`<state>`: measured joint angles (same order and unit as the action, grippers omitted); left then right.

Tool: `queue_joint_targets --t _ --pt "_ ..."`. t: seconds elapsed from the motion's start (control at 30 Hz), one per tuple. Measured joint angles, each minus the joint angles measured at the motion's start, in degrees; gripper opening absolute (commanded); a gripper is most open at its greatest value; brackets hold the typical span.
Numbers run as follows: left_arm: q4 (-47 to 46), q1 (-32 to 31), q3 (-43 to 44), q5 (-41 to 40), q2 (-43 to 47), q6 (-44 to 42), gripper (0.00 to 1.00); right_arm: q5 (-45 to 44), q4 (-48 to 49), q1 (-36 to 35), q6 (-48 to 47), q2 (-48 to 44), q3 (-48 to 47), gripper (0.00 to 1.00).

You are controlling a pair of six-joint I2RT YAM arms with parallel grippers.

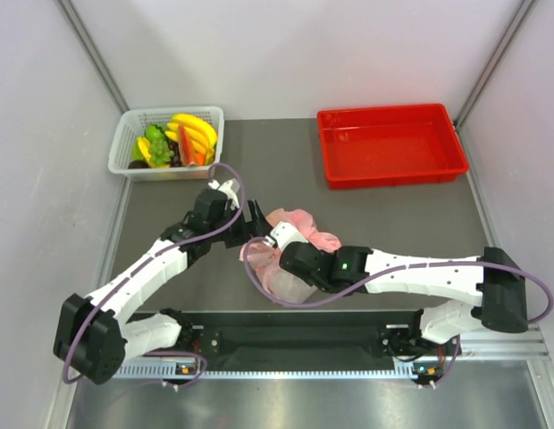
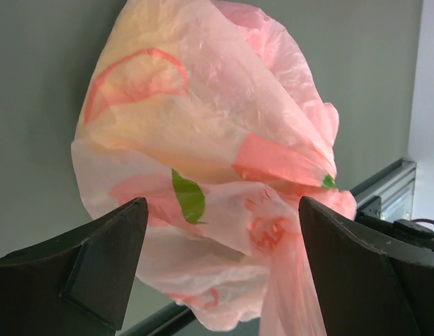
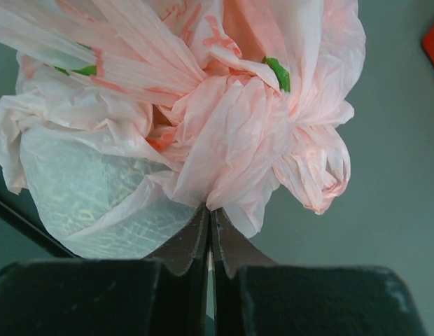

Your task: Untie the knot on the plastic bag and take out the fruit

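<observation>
The pink plastic bag (image 1: 306, 229) lies on the grey table between my two grippers. My right gripper (image 3: 208, 213) is shut on a fold of the bag's film just below the knot (image 3: 203, 84), a bunched twist of pink plastic. A pale green round fruit (image 3: 91, 199) shows through the film at the left; the other fruit is hidden inside. My left gripper (image 2: 220, 259) is open, its jaws wide on either side of the bag (image 2: 203, 140), with the twisted film (image 2: 273, 227) between them and untouched. In the top view the left gripper (image 1: 254, 217) is at the bag's left edge and the right gripper (image 1: 277, 239) is over it.
A white basket (image 1: 125, 134) with larger bananas, grapes and slices stands at the back left. A red tray (image 1: 390, 170) stands at the back right. The aluminium rail (image 1: 348, 315) runs along the near table edge, close in front of the bag.
</observation>
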<state>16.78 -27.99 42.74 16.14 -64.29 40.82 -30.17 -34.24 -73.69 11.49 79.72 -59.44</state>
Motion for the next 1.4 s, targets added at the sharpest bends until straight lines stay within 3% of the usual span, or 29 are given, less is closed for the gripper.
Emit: queue_joint_targets --t 0.17,0.3,0.4,0.53,0.57,0.6,0.83,1.3,1.33,1.4 --pt "-3.8 -2.82 0.0 -2.75 -4.11 -0.13 0.91 0.07 -0.24 0.0 -1.99 -2.36 1.07 0.0" --pt "-6.88 -4.59 0.0 -3.63 -7.28 -0.24 0.8 0.07 0.0 0.0 -2.51 -4.04 1.42 0.0" --pt "-9.88 -5.97 0.0 -3.3 -8.83 -0.24 0.67 0.04 0.26 0.0 -2.51 -4.5 1.68 0.0" --pt "-12.2 -8.07 0.0 -1.22 -10.51 -0.33 0.29 -0.22 0.28 0.0 -2.49 -4.59 1.7 0.0" --pt "-12.52 -8.48 0.0 -0.52 -10.71 -0.44 0.1 -0.55 0.28 0.0 -2.43 -4.63 1.7 0.0" --pt "-12.61 -8.76 0.0 -0.13 -10.78 -0.44 0.0 -1.14 0.26 0.0 -2.38 -4.66 1.7 0.0" --pt "-10.51 -9.14 -0.42 -3.37 -6.67 -1.75 0.0 -6.01 0.0 1.22 -0.2 -5.86 2.08 0.0" --pt "-1.97 -6.01 -0.24 -27.39 13.81 -6.12 0.0 -9.62 -4.07 18.4 6.93 -13.14 7.06 0.0" --pt "-2.58 -5.84 -0.52 -27.12 14.32 -6.34 0.07 -9.31 -3.76 18.49 6.69 -13.38 7.37 0.0" --pt "-4.35 -5.75 -1.2 -24.79 14.43 -7.06 0.31 -8.57 -3.5 18.49 6.14 -13.92 7.93 0.0"
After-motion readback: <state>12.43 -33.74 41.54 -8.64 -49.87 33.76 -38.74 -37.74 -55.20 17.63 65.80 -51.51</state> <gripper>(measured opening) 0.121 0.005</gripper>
